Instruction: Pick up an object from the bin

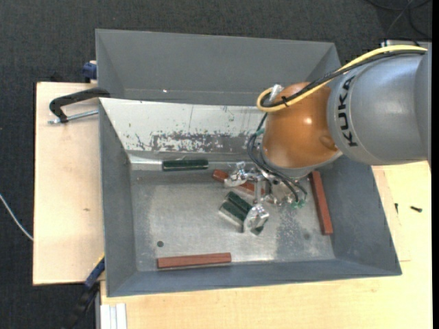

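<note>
My gripper (pixel 249 197) is low over the middle of the bin floor, under the orange cover, and it stands open. One metal fingertip (pixel 240 175) is toward the back wall and the other fingertip (pixel 258 219) is toward the front. A small dark green block (pixel 234 208) lies tilted on the floor just left of the line between them, touching or nearly touching the front fingertip. A small red-brown piece (pixel 219 177) lies just left of the back fingertip. Nothing is lifted.
A dark green bar (pixel 185 164) lies along the foot of the back wall. One red-brown stick (pixel 193 260) lies along the front wall, and another red-brown stick (pixel 322 203) runs along the right wall. The arm and its cover hide the back right of the floor.
</note>
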Robot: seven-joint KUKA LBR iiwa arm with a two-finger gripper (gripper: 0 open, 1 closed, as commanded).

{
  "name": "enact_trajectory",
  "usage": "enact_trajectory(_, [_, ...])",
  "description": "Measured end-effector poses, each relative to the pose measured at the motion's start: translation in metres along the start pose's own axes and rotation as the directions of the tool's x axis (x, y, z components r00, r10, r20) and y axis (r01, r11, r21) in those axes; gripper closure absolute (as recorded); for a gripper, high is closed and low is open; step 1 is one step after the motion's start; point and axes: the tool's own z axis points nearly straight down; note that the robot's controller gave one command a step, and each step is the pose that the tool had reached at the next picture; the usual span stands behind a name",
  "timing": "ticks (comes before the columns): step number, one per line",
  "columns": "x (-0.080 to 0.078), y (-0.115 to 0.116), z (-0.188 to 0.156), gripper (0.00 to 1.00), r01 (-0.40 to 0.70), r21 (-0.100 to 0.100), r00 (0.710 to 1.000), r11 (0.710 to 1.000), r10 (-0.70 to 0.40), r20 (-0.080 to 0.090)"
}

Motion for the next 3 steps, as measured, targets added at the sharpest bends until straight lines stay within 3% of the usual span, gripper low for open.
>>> enact_trajectory(1, [0.027,-0.053,0.007,1.0,-0.065,0.004,0.998,0.998,0.065,0.001])
enact_trajectory(2, [0.027,-0.053,0.007,1.0,-0.065,0.003,0.998,0.998,0.065,0.001])
enact_trajectory(3, [0.016,-0.043,-0.154,1.0,-0.051,0.006,0.999,0.999,0.051,0.007])
